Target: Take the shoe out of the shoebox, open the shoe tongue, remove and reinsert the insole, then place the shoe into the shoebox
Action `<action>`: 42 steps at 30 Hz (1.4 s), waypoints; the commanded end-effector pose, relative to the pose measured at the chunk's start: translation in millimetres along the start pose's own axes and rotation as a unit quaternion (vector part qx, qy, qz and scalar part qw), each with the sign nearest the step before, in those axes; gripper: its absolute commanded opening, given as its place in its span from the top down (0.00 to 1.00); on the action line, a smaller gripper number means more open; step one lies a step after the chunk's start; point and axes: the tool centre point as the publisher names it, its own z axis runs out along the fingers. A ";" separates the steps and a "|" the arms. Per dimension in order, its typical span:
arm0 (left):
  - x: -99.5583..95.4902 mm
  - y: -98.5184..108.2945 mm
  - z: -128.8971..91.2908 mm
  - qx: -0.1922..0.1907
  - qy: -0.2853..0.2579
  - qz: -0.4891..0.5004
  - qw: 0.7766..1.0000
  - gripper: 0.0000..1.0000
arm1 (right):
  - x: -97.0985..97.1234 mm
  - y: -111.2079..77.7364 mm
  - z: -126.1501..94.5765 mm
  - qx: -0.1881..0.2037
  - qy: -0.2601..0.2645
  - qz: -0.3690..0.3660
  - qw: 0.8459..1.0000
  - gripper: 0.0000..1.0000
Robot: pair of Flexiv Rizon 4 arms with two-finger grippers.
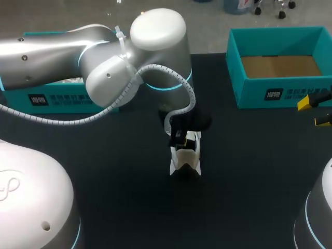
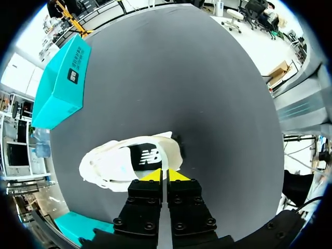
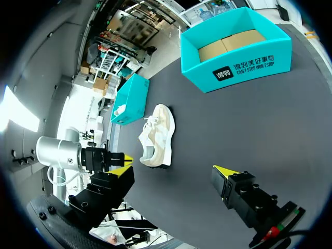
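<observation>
A white shoe [image 1: 185,158] [image 2: 111,166] [image 3: 158,132] lies on the black table near its middle. The dark inside of its heel faces up, just ahead of my left gripper. My left gripper [image 1: 181,139] [image 2: 166,175] [image 3: 118,156] hangs over the heel end with its yellow tips pressed together. I see nothing between them. The open teal shoebox [image 1: 280,94] [image 3: 236,70] stands at the back right, showing only its bare cardboard floor. My right gripper [image 1: 317,112] [image 3: 172,169] stays at the table's right edge in front of that box, open wide and holding nothing.
A second teal box [image 1: 57,98] [image 3: 132,98] with white paper in it stands at the back left, partly behind my left arm. Bare black tabletop surrounds the shoe.
</observation>
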 end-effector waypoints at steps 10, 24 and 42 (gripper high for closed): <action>6.3 -3.0 6.3 0.007 0.007 -0.015 1.000 1.00 | 0.4 -0.4 0.6 0.000 -0.002 0.001 1.000 0.00; 6.3 -3.0 6.3 0.007 0.007 -0.015 1.000 0.00 | 0.4 -0.4 0.6 0.000 -0.002 0.001 1.000 0.00; 2.7 -13.7 14.8 -0.061 0.028 -0.046 0.997 0.00 | 0.4 -0.4 0.6 0.000 -0.002 0.001 1.000 0.00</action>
